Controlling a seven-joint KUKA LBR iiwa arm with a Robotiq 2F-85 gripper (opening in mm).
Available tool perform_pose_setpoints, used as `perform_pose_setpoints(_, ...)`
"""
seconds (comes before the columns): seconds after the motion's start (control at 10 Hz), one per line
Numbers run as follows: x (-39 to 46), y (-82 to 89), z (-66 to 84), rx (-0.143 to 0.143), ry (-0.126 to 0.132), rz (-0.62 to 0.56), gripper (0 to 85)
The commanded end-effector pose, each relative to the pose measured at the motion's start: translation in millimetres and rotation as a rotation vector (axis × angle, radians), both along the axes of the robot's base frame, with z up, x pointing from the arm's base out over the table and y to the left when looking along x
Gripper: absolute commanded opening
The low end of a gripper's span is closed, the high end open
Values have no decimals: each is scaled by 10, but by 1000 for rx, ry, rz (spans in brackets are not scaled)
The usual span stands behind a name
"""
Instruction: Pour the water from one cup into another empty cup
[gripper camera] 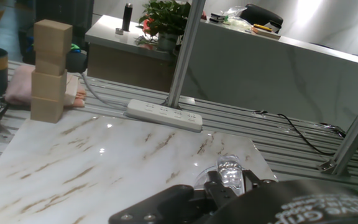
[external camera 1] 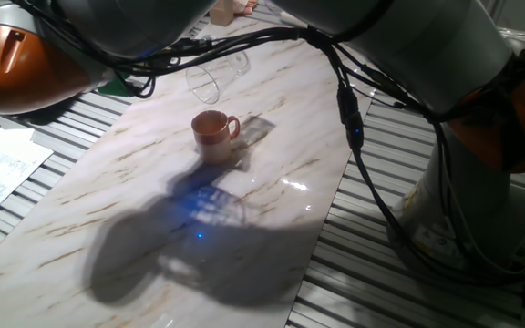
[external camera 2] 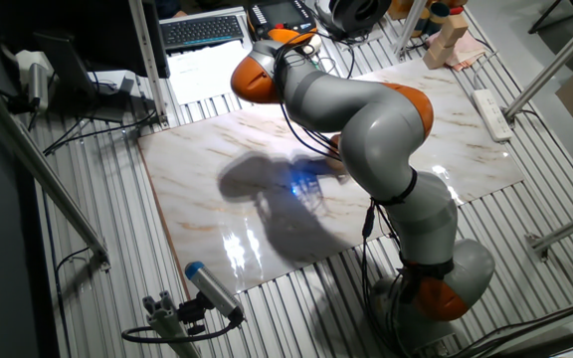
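Pincer (gripper camera: 229,186) is clamped on the glass mug (external camera 1: 215,75), lifted far of the brown mug (external camera 1: 215,135); glass is slick and fragile, so grip the handle firmly.

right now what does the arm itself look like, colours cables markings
The arm is made of thick rounded silver-grey segments with glossy orange joint caps. A bundle of black cables runs loosely along its outside. In the hand view the gripper is matte black, with small white printed markings on a curved black part at the lower right. Its fingers aren't clearly visible.
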State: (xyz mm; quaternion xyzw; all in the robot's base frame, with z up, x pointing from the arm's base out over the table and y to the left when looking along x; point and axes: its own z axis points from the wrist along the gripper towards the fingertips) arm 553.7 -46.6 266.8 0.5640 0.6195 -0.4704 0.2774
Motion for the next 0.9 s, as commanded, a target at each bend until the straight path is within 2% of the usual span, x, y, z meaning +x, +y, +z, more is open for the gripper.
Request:
perform_pose_setpoints(0.0, -3, 0, 5, 0, 0, 1, 0)
perform_pose_setpoints(0.8, -13, 9, 14, -6, 4, -8, 0)
